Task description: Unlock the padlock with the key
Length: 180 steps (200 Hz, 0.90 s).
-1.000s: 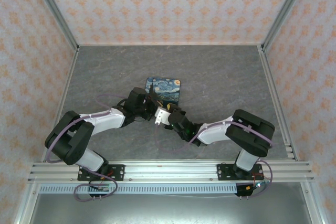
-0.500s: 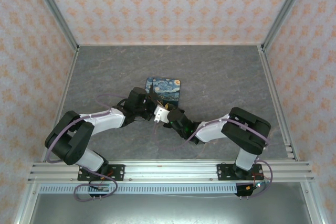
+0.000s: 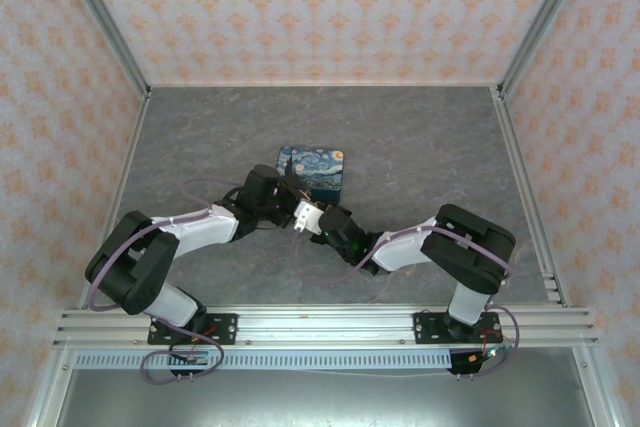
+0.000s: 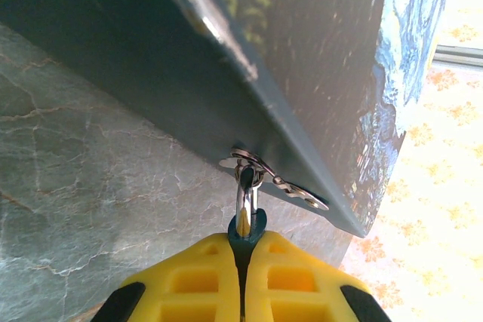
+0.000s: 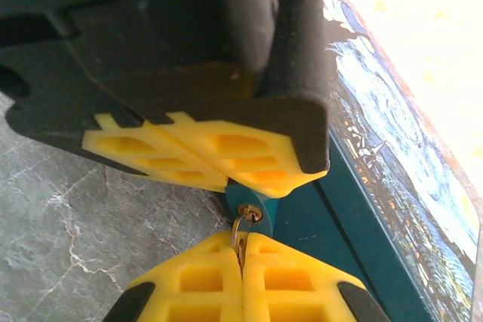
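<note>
While the left gripper [image 4: 243,256] is clenched on the padlock [image 5: 249,206], which hangs at the near side of the painted box [image 3: 318,167], well away from the worktop's edges, the right gripper [image 5: 241,277] grasps the key [image 5: 240,233]. The key seems seated in the keyhole, so the next move is probably a careful turn.

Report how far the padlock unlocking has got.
Done: left fingers clamp the padlock hanging from the painted box. In hand: right fingers pinch the key, which looks seated in the keyhole. Left: turning it and freeing the shackle, which looks closed through the hasp.
</note>
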Available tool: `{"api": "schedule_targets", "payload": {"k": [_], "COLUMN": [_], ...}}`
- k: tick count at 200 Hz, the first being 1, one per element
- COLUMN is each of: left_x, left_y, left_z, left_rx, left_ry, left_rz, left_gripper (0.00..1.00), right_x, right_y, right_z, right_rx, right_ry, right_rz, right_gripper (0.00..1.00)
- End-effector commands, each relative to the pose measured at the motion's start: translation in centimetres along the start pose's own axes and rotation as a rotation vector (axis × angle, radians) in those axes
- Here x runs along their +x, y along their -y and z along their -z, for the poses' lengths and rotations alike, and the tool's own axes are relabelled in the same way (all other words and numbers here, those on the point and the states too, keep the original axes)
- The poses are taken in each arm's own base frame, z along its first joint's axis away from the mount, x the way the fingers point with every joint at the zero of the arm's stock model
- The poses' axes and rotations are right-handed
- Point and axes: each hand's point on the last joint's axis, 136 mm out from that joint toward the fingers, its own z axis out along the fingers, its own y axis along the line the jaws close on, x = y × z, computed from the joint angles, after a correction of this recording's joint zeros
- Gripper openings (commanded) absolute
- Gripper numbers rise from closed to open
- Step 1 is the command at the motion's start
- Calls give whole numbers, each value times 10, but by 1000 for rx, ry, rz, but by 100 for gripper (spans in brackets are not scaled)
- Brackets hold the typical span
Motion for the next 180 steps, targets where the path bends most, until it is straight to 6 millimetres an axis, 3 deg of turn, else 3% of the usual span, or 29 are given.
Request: {"api": "schedule_targets", "payload": {"k": [1,99,146,180], "left_x": [-1,2,3,2], "left_y": [20,16,17,13], "left_z": [7,5,3,1], "left_rx": [50,48,52,41], "left_ry": [11,11,11,13], "left_rz": [-8,1,1,-1], "left_gripper": [0,0,0,0], "right_x": [-14,-9,-6,-2], "right_y": [18,36,30,23], "right_z": [1,4,2,-1], "right_rx": [64,79,42,19], "right_ry": [39,115,146,123], "right_rz": [-100,-597,-777,-815], "right_gripper": [0,0,0,0]}}
